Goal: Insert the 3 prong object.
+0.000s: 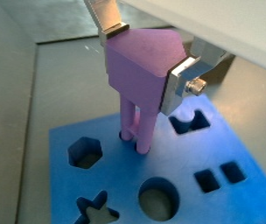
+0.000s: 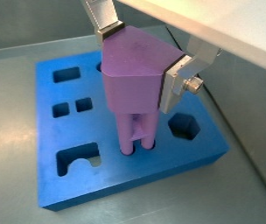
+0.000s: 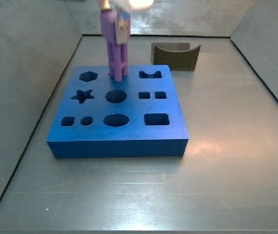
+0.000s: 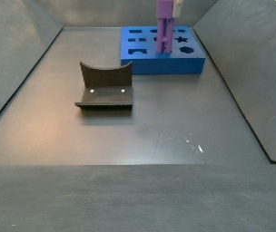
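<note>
My gripper (image 1: 145, 59) is shut on the purple 3 prong object (image 1: 139, 70), its silver fingers (image 2: 178, 81) clamped on the wide head, seen also in a wrist view (image 2: 133, 74). The piece hangs upright over the blue block (image 2: 112, 175), and its rod tips reach the block's top face at a hole between the hexagon hole (image 2: 184, 129) and the notched hole (image 2: 77, 160). In both side views the purple piece (image 3: 114, 50) (image 4: 166, 27) stands upright on the block (image 3: 120, 135) (image 4: 165, 62). How deep the rods sit is hidden.
The blue block carries several shaped holes: star (image 3: 84, 94), round (image 3: 114, 119), square (image 3: 159, 118). A dark olive-brown block with a curved notch (image 3: 176, 56) (image 4: 104, 87) lies on the grey floor apart from the blue block. Bin walls surround the floor.
</note>
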Robot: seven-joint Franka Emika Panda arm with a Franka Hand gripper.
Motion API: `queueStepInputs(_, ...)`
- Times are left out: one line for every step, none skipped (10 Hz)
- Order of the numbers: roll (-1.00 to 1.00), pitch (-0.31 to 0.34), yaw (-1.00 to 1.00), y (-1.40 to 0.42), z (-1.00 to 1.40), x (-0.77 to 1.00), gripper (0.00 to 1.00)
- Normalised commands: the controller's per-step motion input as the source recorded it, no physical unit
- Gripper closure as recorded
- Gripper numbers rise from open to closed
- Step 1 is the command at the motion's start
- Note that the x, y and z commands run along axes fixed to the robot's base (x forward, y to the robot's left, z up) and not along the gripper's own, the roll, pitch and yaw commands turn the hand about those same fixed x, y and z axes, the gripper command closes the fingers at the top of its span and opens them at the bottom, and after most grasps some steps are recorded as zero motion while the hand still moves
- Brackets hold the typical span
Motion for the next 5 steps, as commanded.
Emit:
queueStepInputs(0.00, 0.000, -0.25, 0.00, -0.55, 0.03, 1.00)
queueStepInputs(0.05, -0.016, -0.07, -0.01, -0.54, 0.02, 1.00)
queueStepInputs(0.08, -0.023, 0.00, 0.00, -0.52, 0.01, 1.00)
queueStepInputs(-0.03, -0.126, 0.00, 0.00, -0.19, -0.04, 1.00)
queueStepInputs(0.00, 0.000, 0.00, 0.00, 0.00, 0.00, 1.00)
